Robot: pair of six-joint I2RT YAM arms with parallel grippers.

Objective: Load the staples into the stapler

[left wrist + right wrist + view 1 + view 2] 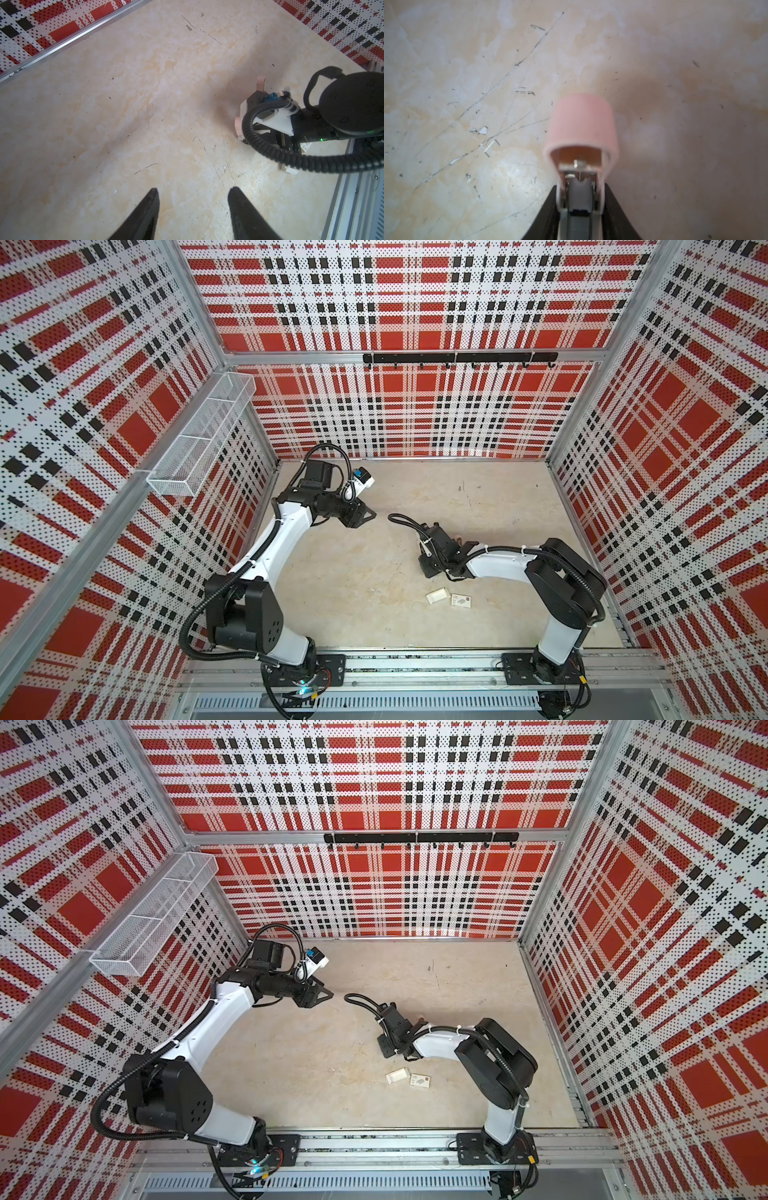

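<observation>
The pale pink stapler (pixel 581 124) stands between my right gripper's (pixel 580 186) black fingers, which are shut on its sides. Its lid is down and the metal channel shows through the open end. A grey strip (pixel 580 226) lies in that channel; I cannot tell whether it is staples. One loose staple (pixel 491 147) lies on the table beside it. In both top views the right wrist covers most of the stapler (pixel 458 538). My left gripper (pixel 194 189) hangs open and empty above the table's far left (pixel 370 514).
A small white cardboard tray (pixel 437 596) and a printed white sleeve (pixel 461 600) lie on the table in front of the right arm. A wire basket (pixel 199 439) hangs on the left wall and a black hook rail (pixel 459 358) on the back wall.
</observation>
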